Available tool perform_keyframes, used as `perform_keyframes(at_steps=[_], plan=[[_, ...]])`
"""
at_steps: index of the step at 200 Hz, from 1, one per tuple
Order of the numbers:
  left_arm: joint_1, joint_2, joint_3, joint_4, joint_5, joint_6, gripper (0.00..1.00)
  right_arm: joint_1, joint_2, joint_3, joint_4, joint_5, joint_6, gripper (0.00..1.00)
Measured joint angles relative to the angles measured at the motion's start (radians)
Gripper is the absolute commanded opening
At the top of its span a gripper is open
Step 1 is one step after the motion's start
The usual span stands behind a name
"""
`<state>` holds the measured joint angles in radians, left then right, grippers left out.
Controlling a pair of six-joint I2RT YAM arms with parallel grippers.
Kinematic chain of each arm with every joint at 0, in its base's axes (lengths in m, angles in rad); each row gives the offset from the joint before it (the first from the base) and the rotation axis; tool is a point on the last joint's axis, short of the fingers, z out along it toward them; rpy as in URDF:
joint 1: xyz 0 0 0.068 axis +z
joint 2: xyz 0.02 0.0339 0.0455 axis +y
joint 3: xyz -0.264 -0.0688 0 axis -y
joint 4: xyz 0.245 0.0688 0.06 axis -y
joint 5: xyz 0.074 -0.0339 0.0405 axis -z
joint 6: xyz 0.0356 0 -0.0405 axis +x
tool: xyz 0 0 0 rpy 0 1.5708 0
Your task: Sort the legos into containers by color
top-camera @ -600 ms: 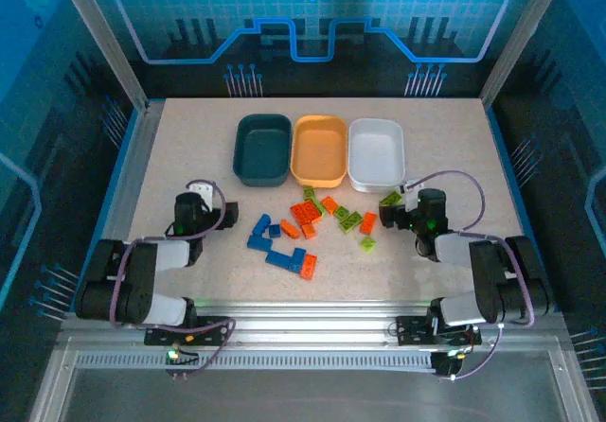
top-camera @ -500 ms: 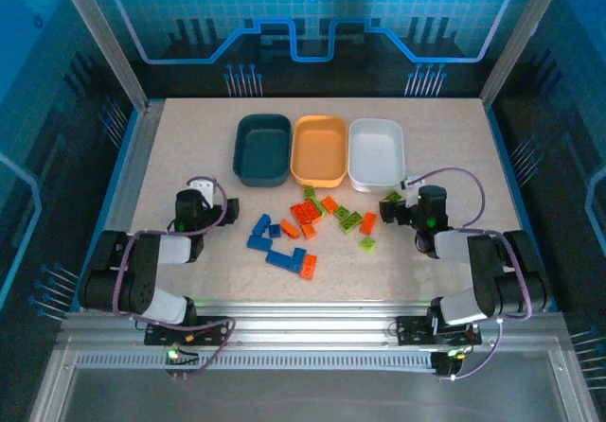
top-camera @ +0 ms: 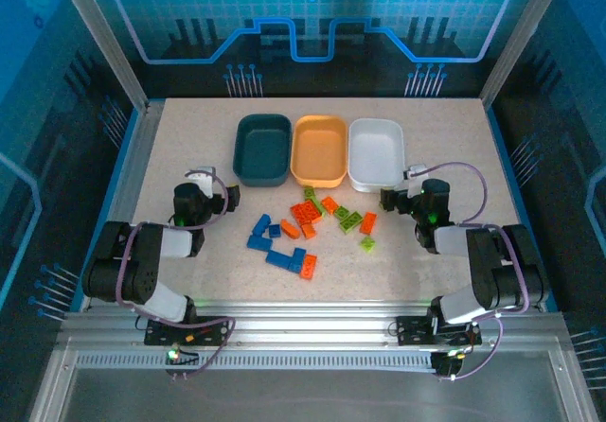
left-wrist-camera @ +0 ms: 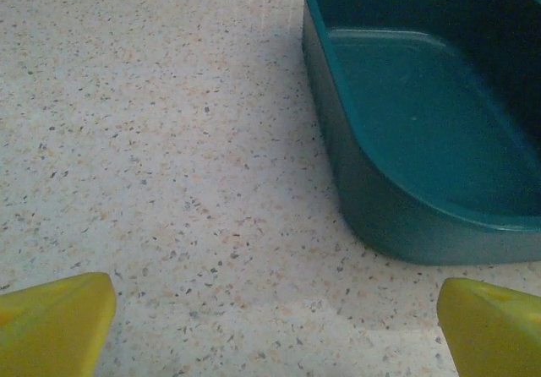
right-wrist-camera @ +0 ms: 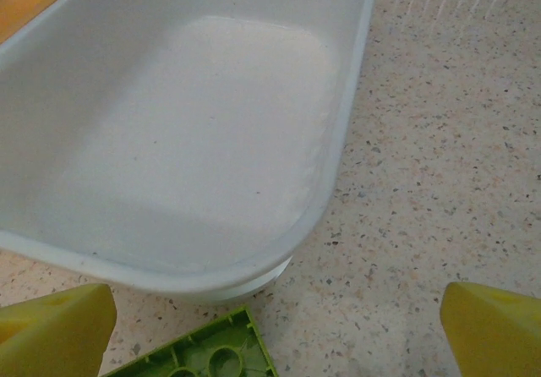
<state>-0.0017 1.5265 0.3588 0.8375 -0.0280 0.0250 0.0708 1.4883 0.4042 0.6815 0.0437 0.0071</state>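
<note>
1. The dark teal tub [top-camera: 262, 148], orange tub [top-camera: 319, 150] and white tub [top-camera: 376, 153] stand side by side at the back of the tabletop [top-camera: 180, 138], all three empty.
2. The legos [top-camera: 304, 212], in blue, orange and lime green, lie scattered just in front of the tubs.
3. The left claw [left-wrist-camera: 275, 326], fingers apart and empty, faces the dark teal tub's near corner.
4. The right claw [right-wrist-camera: 275, 330], also wide apart and empty, faces the white tub; a lime green lego [right-wrist-camera: 207, 352] lies between its fingers, just beside the tub's wall.
</note>
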Motion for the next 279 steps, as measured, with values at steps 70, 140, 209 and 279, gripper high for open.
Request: perform_keyframes(at_steps=[70, 140, 209, 279], plan=[[0.001, 0.006, 0.006, 0.026, 0.008, 0.000, 0.99, 0.000, 0.005, 0.004, 0.025, -0.003, -0.002, 1.00], [0.003, 0.010, 0.008, 0.029, 0.011, 0.000, 0.99, -0.007, 0.005, 0.015, 0.024, -0.009, -0.004, 1.00], [-0.005, -0.066, 0.079, -0.138, -0.037, -0.008, 0.99, -0.010, -0.068, 0.133, -0.182, 0.014, 0.012, 1.00], [-0.009, -0.353, 0.212, -0.535, -0.211, -0.244, 0.99, -0.037, -0.157, 0.313, -0.595, 0.031, 0.161, 1.00]])
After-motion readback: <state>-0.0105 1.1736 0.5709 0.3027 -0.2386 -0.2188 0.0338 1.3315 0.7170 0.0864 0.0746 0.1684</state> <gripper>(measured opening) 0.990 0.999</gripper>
